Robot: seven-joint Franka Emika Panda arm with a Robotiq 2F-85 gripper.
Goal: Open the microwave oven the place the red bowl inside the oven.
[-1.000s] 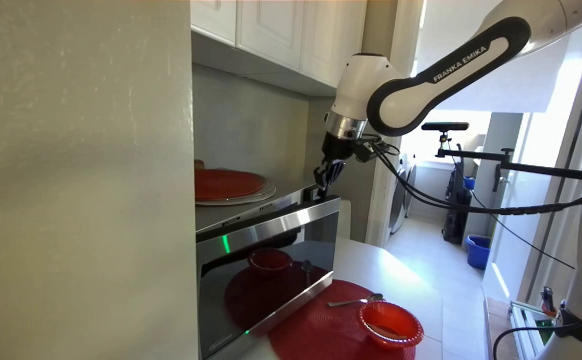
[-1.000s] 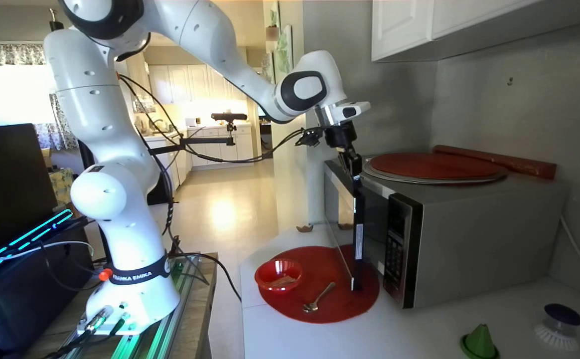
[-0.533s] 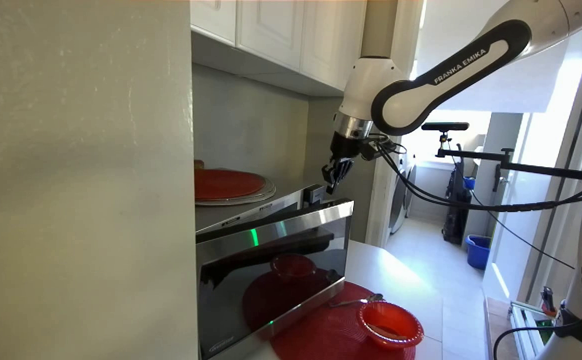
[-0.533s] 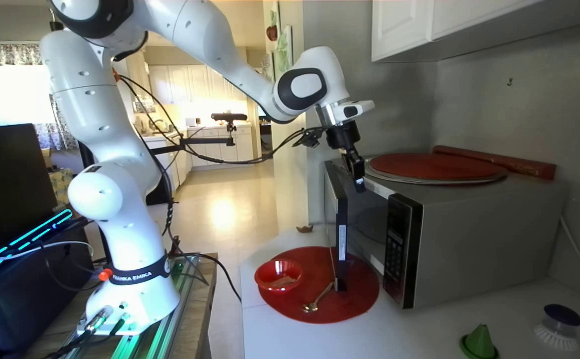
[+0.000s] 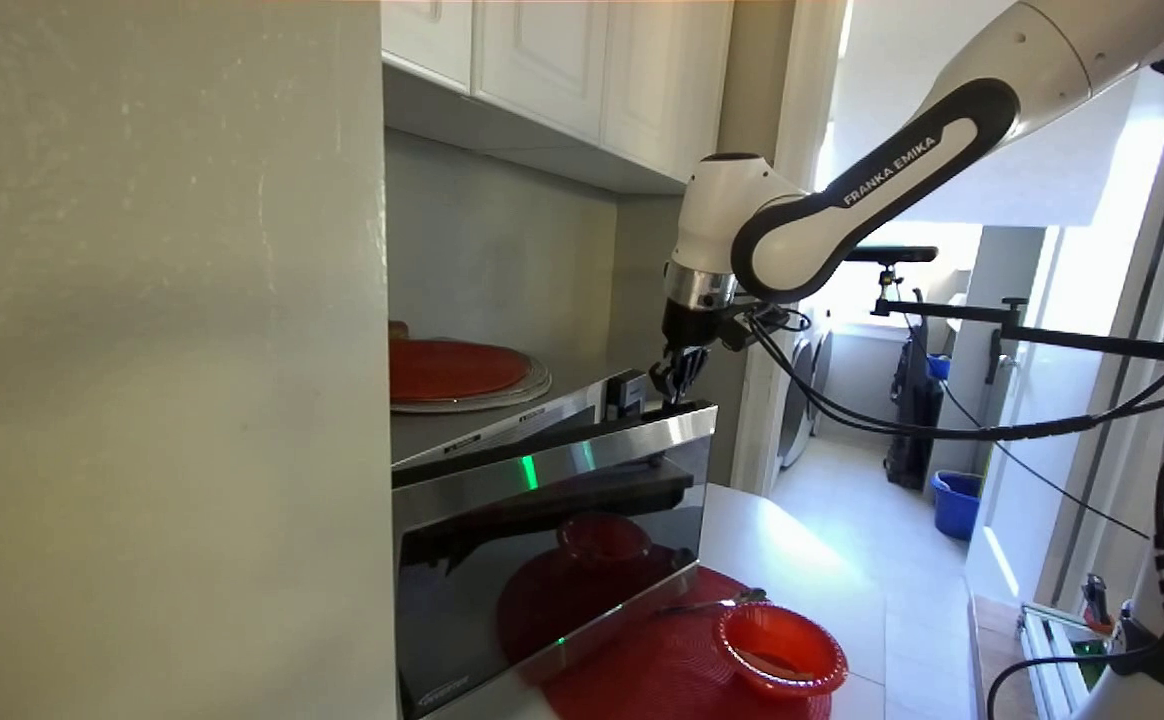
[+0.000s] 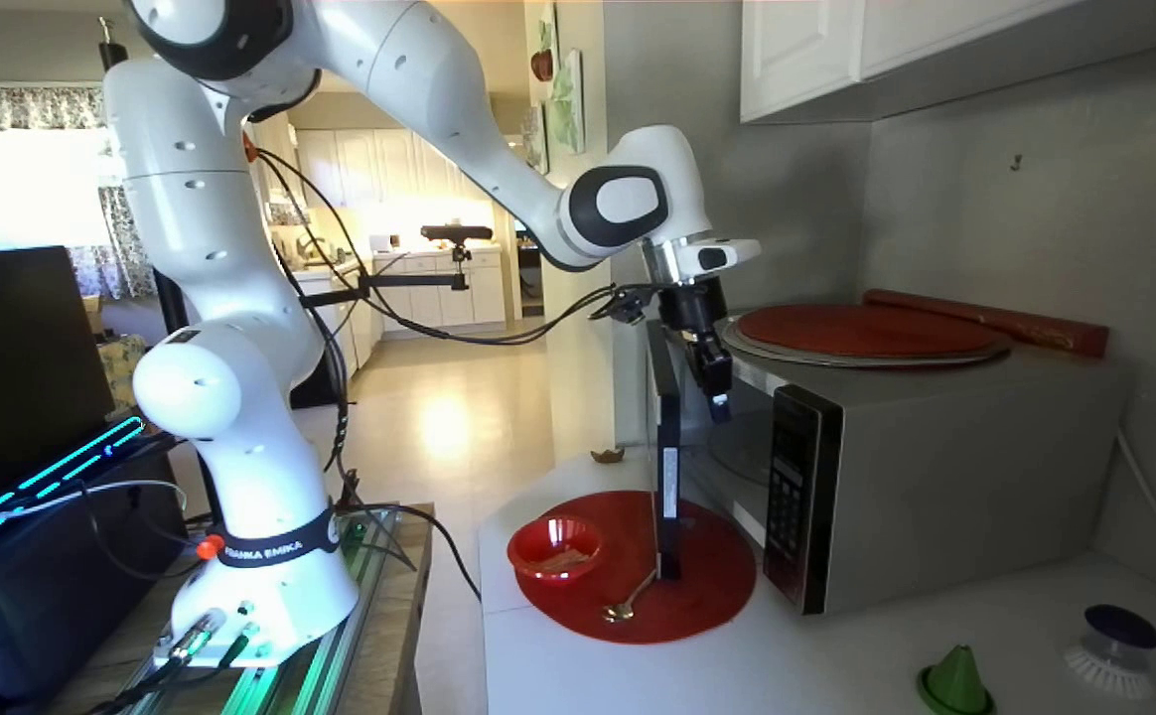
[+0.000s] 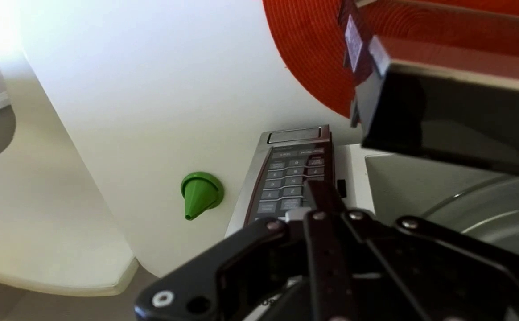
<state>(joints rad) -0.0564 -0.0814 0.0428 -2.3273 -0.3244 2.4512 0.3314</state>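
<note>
Microwave oven (image 6: pixel 916 467) stands on the table (image 6: pixel 697 675), door (image 5: pixel 562 590) part-open; with your clenched, empty pincer (image 6: pixel 719 407) in the gap, push the door outward slowly, lest it knock the red bowl (image 6: pixel 554 549) on the mat (image 6: pixel 590 608).

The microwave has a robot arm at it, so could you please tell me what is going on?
The robot's gripper, shut and holding nothing, hangs on the inner side of the partly open door of the microwave, probably to push it wider. The red bowl sits outside on the red mat near a spoon, not yet inside.
</note>
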